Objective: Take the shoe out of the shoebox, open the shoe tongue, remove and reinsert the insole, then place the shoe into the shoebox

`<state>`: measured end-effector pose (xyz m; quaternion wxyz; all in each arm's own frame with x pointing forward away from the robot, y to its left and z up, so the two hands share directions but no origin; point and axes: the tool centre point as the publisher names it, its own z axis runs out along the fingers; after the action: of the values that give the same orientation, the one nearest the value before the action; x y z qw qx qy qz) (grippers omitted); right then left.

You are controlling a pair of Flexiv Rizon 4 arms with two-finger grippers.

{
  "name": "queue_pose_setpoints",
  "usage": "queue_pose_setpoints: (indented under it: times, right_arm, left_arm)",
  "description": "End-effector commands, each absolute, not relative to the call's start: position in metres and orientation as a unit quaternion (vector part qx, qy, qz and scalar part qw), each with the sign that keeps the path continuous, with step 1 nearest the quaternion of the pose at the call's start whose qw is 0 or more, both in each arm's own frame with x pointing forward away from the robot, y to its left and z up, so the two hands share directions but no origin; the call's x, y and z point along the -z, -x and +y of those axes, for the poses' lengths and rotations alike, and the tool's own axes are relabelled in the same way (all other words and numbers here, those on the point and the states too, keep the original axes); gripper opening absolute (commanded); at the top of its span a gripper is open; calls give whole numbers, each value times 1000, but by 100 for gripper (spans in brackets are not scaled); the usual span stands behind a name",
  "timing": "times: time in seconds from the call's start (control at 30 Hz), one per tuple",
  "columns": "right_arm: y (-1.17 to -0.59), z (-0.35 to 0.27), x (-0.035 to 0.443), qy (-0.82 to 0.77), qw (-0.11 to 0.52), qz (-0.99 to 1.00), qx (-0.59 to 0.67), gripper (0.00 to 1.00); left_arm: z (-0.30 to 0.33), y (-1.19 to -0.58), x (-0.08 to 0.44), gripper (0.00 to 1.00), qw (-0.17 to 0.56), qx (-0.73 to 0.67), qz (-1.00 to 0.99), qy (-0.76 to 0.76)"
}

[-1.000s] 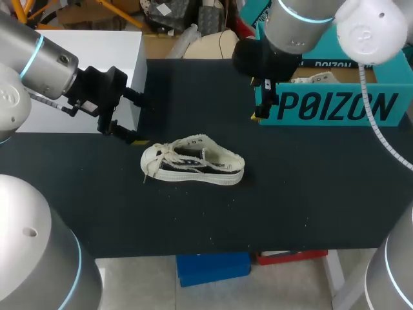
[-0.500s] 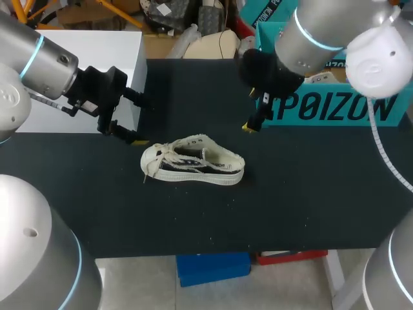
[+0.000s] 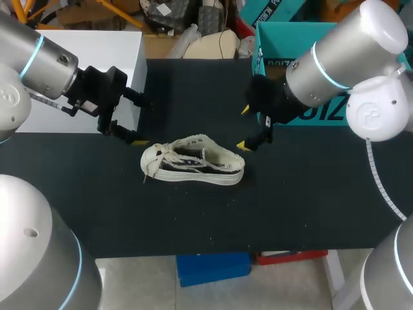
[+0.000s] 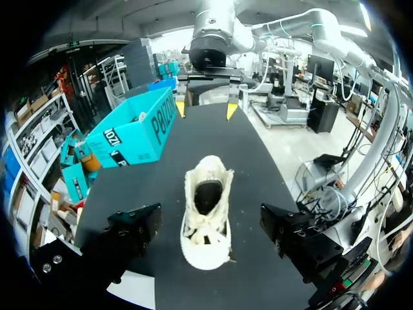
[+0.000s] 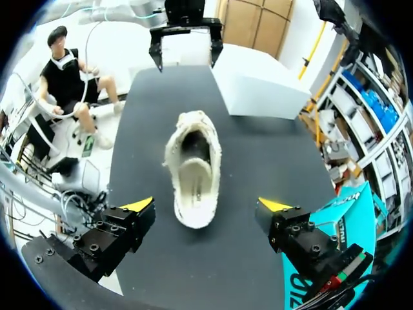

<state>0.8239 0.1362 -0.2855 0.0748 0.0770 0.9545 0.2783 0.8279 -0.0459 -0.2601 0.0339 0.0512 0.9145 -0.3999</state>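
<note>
Head view showed a small shoe (image 3: 192,161) sitting flat on its sole (image 3: 206,179) near the middle of the table (image 3: 310,206). The table top was black and flat, with a few pale specks. The shoe was soft cloth, cream with a dark side. Its top edge was fuzzy and ragged, its laces (image 3: 155,158) were white, and its sole was thick and pale. Its toe pointed to 9 o'clock and its heel to 3 o'clock. The box (image 3: 277,39) was blue-green card with straight sides. It stood at 2 o'clock from the shoe, well apart from it. A plain white block (image 3: 97,51) sat at 10 o'clock.

The left gripper (image 3: 142,121) hung near the toe, at 10 o'clock from it. Its fingers (image 3: 135,97) were spread wide and held nothing. The right gripper (image 3: 243,127) hung near the heel, at 2 o'clock from it, not touching. It was spread wide too, with nothing in it. In the right wrist view, the heel lay just ahead of the yellow tips (image 5: 139,204), and the shoe's mouth was a long dark oval.
</note>
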Motion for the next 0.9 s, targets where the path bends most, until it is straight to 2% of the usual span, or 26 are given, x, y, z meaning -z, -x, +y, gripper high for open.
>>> queue_pose_setpoints:
  times: [0.03, 0.13, 0.43, 0.9]
  right_arm:
    - [-823, 135, 287, -76, 76, 952, -287, 100]
    - [-823, 133, 289, -79, 75, 947, -302, 100]
    - [-820, 136, 325, -118, 130, 889, -422, 100]
    - [-824, 142, 362, -104, 105, 873, -465, 100]
  left_arm:
    - [-47, -827, 261, 100, 36, 400, 914, -51]
    - [-47, -827, 261, 100, 36, 400, 914, -51]
    - [-47, -827, 261, 100, 36, 400, 914, -51]
    - [-47, -827, 261, 100, 36, 400, 914, -51]
